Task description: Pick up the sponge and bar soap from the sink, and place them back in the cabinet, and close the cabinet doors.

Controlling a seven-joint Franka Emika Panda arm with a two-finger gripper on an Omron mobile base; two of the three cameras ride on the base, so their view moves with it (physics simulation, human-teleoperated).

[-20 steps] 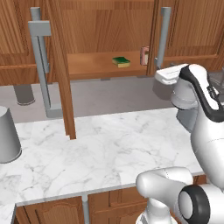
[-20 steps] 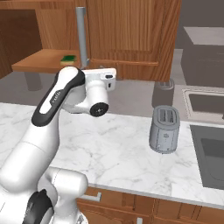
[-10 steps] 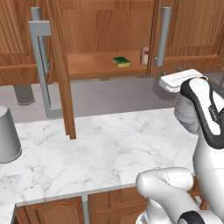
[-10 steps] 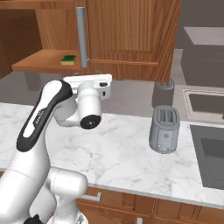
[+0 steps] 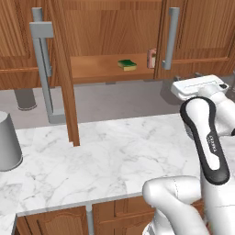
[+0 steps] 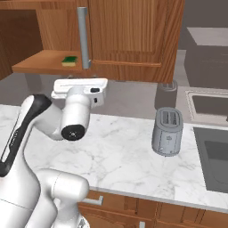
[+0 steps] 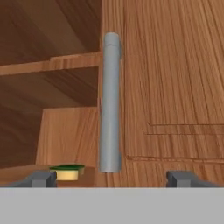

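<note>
Kitchen counter with the wall cabinet standing open. The only writing is a small vertical label on the dark forearm cover in the left base view, too small to read.

The sponge, green over yellow, lies flat on the wooden shelf. Just to its right the bar soap stands on the same shelf, a pinkish-edged sliver mostly hidden behind the right door's edge. In the hand view the sponge lies above the lower edge and partly covered by the left finger tip.

Only one of the cabinet doors is open: the left door swings out edge-on over the counter, and the right door is shut, its grey bar handle upright straight ahead of the hand.

The gripper hangs in front of the right door with its fingers spread wide on either side of that handle, grasping nothing.

A grey toaster stands on the marble counter; the sink is cut off at the right edge.
</note>
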